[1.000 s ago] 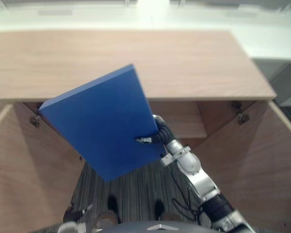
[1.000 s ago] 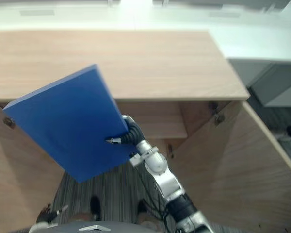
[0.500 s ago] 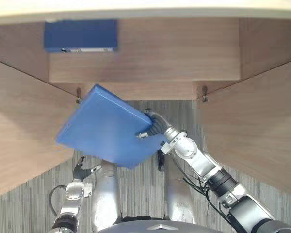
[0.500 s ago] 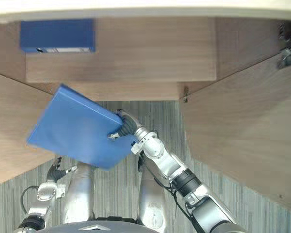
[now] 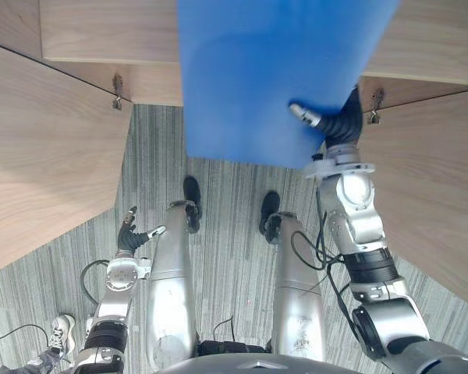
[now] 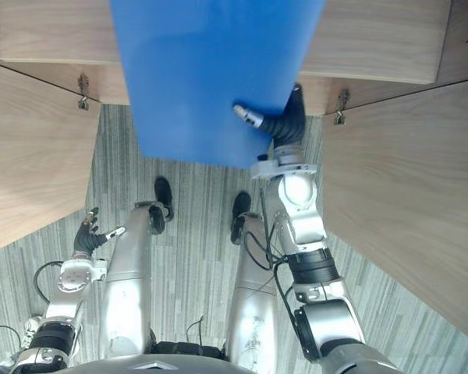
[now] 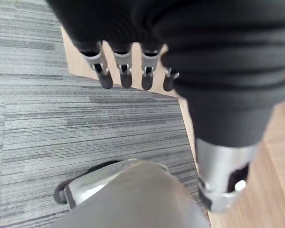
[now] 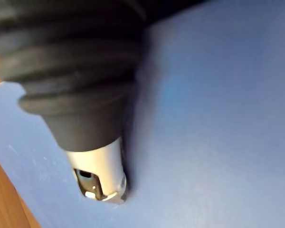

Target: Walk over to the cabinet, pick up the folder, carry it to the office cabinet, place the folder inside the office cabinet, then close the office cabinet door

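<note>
1. Folder (image 5: 257, 78), plain blue, is held up off the floor in front of the open office cabinet (image 5: 101, 31). Its broad face is turned toward the head camera and covers the middle of the cabinet's front. Whether its far edge is already inside the cabinet cannot be told.
2. The right robot hand (image 5: 337, 126) is clamped on the folder near its lower right corner. The thumb (image 8: 102, 178) presses on the near blue face, and the fingers pass behind the folder, out of sight.
3. The left robot hand (image 5: 129, 234) hangs low at the robot's left side and holds nothing. Its fingers (image 7: 126, 78) are straight and slightly apart.
4. Both cabinet doors stand swung wide, the left door (image 5: 47, 156) and the right door (image 5: 437, 195), with the folder between them.
5. Grey striped carpet floor (image 5: 226, 226) lies beneath the folder.
</note>
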